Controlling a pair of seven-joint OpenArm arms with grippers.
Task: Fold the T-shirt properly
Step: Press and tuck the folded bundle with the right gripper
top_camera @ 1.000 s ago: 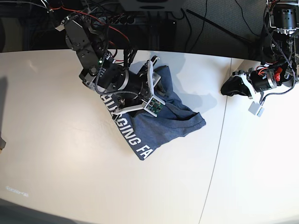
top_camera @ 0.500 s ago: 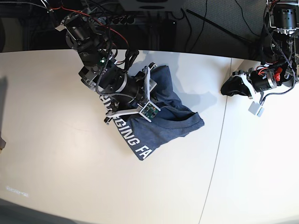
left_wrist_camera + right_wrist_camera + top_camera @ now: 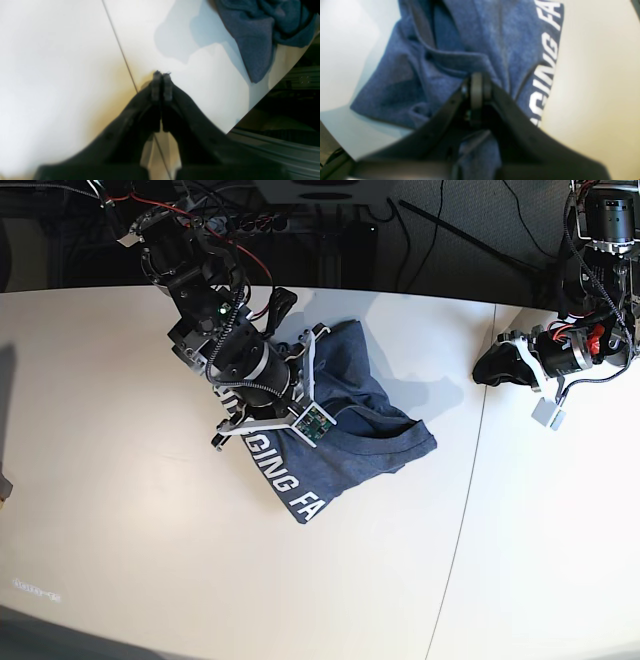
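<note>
Right hand (image 3: 477, 86) hangs low over the T-shirt (image 3: 460, 50), its two black fingers (image 3: 476, 90) brought together with no gap between them; the tips sit right at a raised fold of blue-grey cloth, but the blurred wrist view does not show whether any fabric is pinched between them. Just ahead of the tips a dark seam or hem curves across the cloth, and off to one side of the hand run big white block letters, "GING FA" readable. In the base view the same hand (image 3: 283, 392) is buried under its own wrist and camera board above the upper part of the T-shirt (image 3: 375, 435), which lies crumpled in a rough heap on the white table (image 3: 120, 510), the lettered edge trailing away from the hand toward the table's middle.

Left hand (image 3: 162, 75) is well apart from the garment, its fingers pressed flat against each other and holding nothing, hovering over bare table (image 3: 50, 75) just beside a thin dark seam line (image 3: 120, 47) between two panels. From there a corner of the T-shirt (image 3: 255, 42) shows far ahead, near the table's edge. In the base view this hand (image 3: 490, 365) rests near the table's far edge
</note>
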